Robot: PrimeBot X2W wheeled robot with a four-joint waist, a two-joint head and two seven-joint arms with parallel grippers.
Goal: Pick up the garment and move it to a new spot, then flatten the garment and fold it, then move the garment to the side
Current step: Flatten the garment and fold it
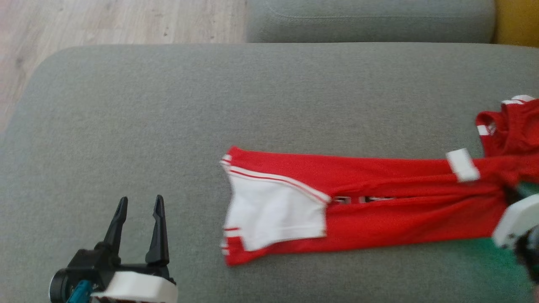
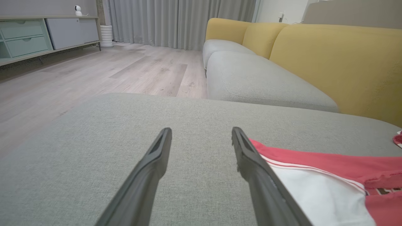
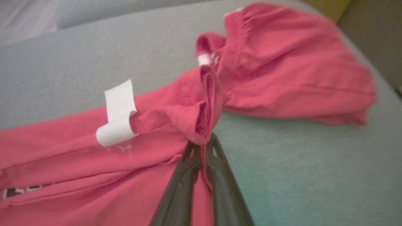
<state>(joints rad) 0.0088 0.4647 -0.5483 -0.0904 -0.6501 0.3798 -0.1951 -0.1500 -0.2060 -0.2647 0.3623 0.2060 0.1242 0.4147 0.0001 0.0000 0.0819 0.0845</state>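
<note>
The garment [image 1: 379, 198] is red with white panels and stripes, stretched in a long band across the grey sofa cushion [image 1: 210, 105] from the middle to the right edge of the head view. A white label [image 3: 117, 116] curls up from it. My right gripper [image 3: 202, 142] is shut on a bunched fold of the red garment [image 3: 201, 119]; its pale wrist [image 1: 516, 221] shows at the right edge. My left gripper [image 1: 141, 206] stands open over bare cushion, left of the garment's white end [image 2: 314, 194], with nothing between its fingers [image 2: 157, 157].
A second grey seat cushion [image 1: 366, 21] lies beyond, with yellow backrests [image 2: 329, 53] along the right. Wooden floor [image 1: 84, 25] lies past the cushion's far left edge. A low cabinet [image 2: 40, 34] stands against the far wall.
</note>
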